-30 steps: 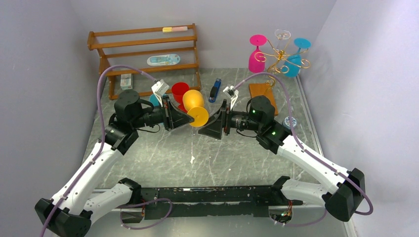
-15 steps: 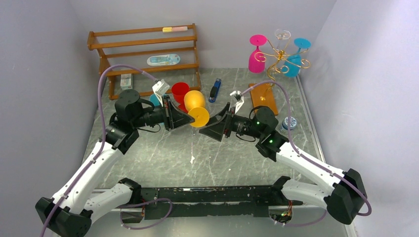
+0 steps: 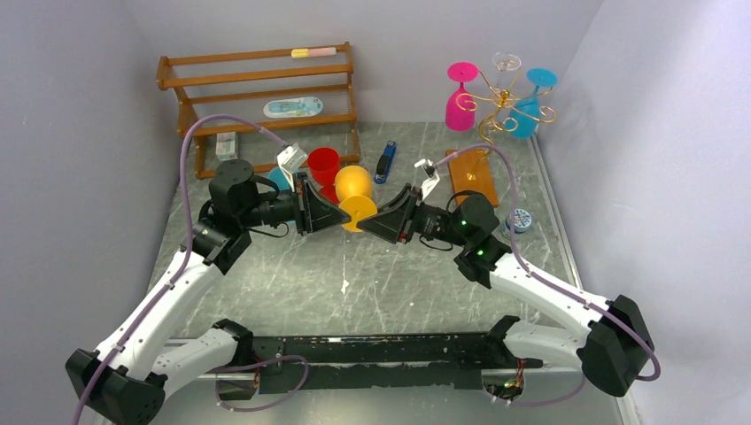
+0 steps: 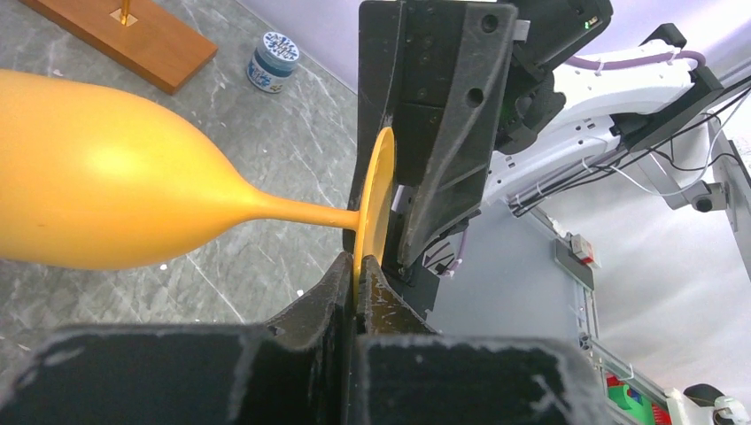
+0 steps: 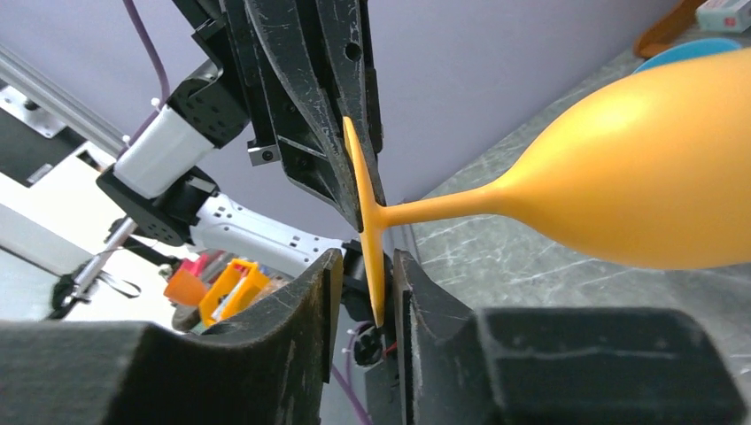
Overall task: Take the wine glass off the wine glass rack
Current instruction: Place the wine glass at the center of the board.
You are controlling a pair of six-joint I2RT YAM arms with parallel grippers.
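Observation:
An orange-yellow wine glass hangs sideways over the table's middle, bowl toward the back. My left gripper is shut on the rim of its round foot; the left wrist view shows both pads pressed on the disc. My right gripper comes from the opposite side. Its jaws straddle the same foot: the disc lies near the right finger, with a gap to the left finger, so it is open. The gold wire wine glass rack stands at the back right on its wooden base.
The rack carries a pink glass, a blue glass and a clear one. A red cup and a blue object sit behind the grippers. A slatted wooden shelf stands back left. A small tin lies right.
The right gripper has moved left to the glass's foot, opened wider, then narrowed its jaws around the disc. The left arm keeps hold, almost still.

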